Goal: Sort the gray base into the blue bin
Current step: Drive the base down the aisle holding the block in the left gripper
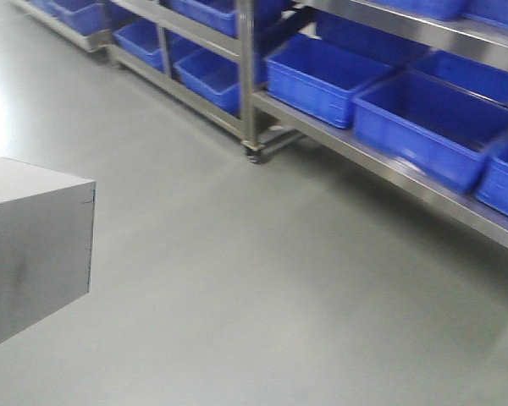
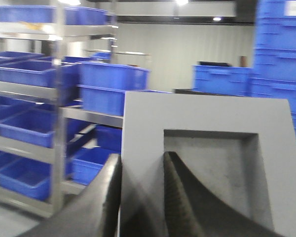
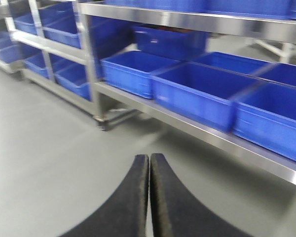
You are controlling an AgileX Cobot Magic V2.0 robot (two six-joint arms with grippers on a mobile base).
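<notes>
Gray floor [image 1: 262, 279]: smooth, with a bright glare patch at the far left of the front view.

Steel shelves [image 1: 247, 76]: long racks run along the right and the back. One upright post stands on a small caster [image 1: 252, 154]. The left wrist view shows more racks of the same kind, plus a tall stack of blue crates [image 2: 281, 69] at the right, all motion-blurred.

Blue bins [image 1: 432, 127]: we see many alike, side by side on the lower shelf and on the levels above. Those whose insides we can see hold nothing. We cannot tell which one is meant.

Gray base [image 1: 35, 245]: a plain matte cube at the left edge of the front view, well apart from the shelves across open floor. In the left wrist view its recessed face [image 2: 212, 168] is turned toward the camera, with a shallow square hollow.

Left gripper [image 2: 142, 158]: it is clamped on the gray base. One of the black fingers [image 2: 106, 197] presses the outer side and the other sits inside the recess, so the block's wall is pinched between them.

Right gripper [image 3: 149, 158]: its two black fingers are pressed together with nothing between them, above bare floor and pointed toward the lower shelf.
</notes>
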